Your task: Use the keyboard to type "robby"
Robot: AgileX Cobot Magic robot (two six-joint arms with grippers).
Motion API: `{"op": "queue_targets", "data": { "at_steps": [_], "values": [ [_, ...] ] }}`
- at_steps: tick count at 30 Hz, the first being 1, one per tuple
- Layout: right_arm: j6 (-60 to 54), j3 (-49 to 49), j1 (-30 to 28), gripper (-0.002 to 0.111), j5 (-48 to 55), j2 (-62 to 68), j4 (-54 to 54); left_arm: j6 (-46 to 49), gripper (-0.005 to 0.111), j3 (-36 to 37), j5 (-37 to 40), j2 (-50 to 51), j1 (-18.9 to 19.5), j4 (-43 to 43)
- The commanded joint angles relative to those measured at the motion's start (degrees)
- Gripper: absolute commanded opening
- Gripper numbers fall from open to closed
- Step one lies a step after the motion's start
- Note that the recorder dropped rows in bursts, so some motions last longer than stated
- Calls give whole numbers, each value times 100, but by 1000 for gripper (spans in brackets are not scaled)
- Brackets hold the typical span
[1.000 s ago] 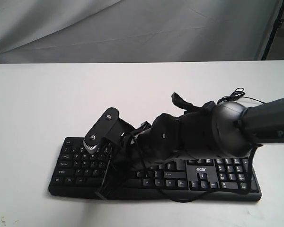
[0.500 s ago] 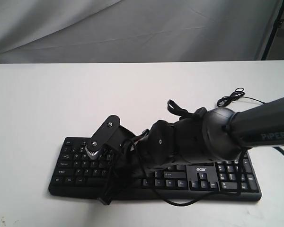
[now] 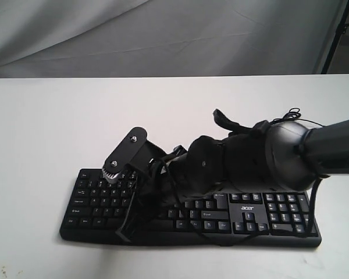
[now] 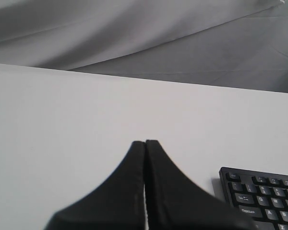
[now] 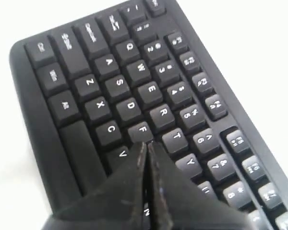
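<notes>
The black keyboard (image 3: 93, 200) with the white acer logo lies along the front of the white table (image 3: 58, 128). My right arm reaches across it from the right. The right gripper (image 3: 123, 234) is shut with nothing in it and slants down over the left half of the keys. In the right wrist view its closed tip (image 5: 146, 143) hangs just over the keyboard (image 5: 110, 81), where the F, G and V keys meet. My left gripper (image 4: 145, 142) is shut and empty above bare table. The keyboard's corner (image 4: 259, 191) is beside it. The left arm is outside the exterior view.
The keyboard's thin black cable (image 3: 288, 119) coils on the table behind its right end. A grey cloth backdrop (image 3: 163, 35) hangs behind the table, and a black stand pole (image 3: 336, 35) rises at the far right.
The right gripper dipped toward the keys half a second ago, then rose again. The keyboard has stayed in place.
</notes>
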Motion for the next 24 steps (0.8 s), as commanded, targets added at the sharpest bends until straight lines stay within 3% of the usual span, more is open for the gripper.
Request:
{"op": "queue_targets", "data": {
  "at_steps": [1,8,24],
  "values": [
    [70,-8,-138,0,-28,-78,-57,-27,0,28,-14,-23,-20,-54],
    [108,-40,-364,0,-417,-26,-57,-27,0,28,-14,-23,-20,-54],
    [108,-475,-359,0,-34,457,-82,-27,0,28,-14,-23,-20,-54]
  ]
}}
